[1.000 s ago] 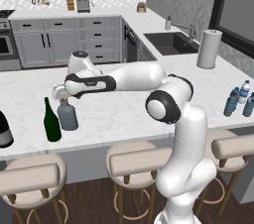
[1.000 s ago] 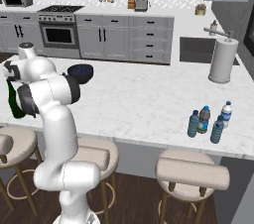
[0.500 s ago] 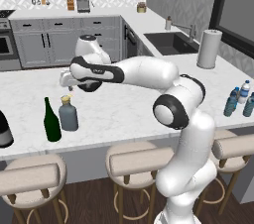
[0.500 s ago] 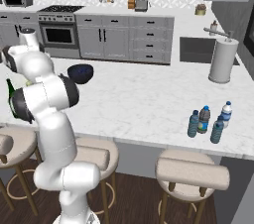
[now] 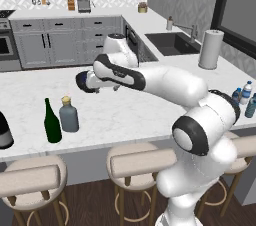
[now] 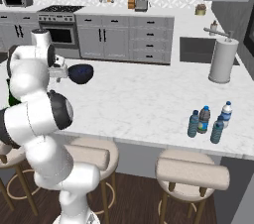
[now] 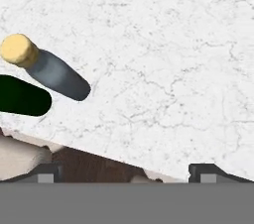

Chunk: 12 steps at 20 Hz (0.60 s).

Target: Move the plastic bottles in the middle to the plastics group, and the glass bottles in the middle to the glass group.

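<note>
my pincer (image 7: 124,171): released, empty, above the bench (image 5: 125,110); grey glass bottle (image 5: 68,115): upright on bench, just beside green wine bottle (image 5: 51,122); plastic bottles (image 6: 208,121): clustered near the far bench end

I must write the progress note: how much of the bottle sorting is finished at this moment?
Done: grey glass bottle stands beside the green wine bottle; four water bottles cluster at the other end. In hand: nothing, the gripper is open above bare counter. Left: no bottle visible mid-counter.

Glass bottle (image 5: 68,114) just beside wine bottle (image 5: 51,121)
</note>
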Motion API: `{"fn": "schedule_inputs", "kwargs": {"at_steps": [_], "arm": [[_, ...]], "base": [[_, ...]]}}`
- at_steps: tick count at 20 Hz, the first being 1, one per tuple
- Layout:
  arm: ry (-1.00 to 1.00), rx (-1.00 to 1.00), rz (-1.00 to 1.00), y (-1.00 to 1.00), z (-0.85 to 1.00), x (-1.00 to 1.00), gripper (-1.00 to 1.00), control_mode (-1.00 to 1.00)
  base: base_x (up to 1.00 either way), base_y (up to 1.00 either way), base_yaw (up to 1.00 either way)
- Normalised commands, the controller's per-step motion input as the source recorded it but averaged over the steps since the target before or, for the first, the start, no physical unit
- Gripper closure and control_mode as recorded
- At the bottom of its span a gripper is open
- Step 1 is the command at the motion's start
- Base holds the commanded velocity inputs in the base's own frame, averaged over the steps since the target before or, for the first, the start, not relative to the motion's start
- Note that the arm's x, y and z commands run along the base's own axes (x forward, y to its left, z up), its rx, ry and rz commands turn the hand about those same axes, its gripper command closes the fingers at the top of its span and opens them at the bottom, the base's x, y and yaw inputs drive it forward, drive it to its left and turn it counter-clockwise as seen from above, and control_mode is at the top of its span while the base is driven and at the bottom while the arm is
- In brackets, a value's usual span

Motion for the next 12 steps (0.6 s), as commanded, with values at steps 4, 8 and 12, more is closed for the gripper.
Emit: {"fn": "schedule_inputs", "kwargs": {"at_steps": [4, 8, 12], "arm": [[-0.01, 0.00, -0.05, -0.90, 0.00, -0.89, -1.00, -1.00], [0.00, 0.00, -0.05, -0.85, 0.03, -0.93, -1.00, -1.00], [-0.02, 0.00, -0.02, -0.77, 0.18, -0.99, -1.00, -1.00]], "base": [[0.00, 0.00, 0.00], [0.00, 0.00, 0.00], [0.00, 0.00, 0.00]]}}
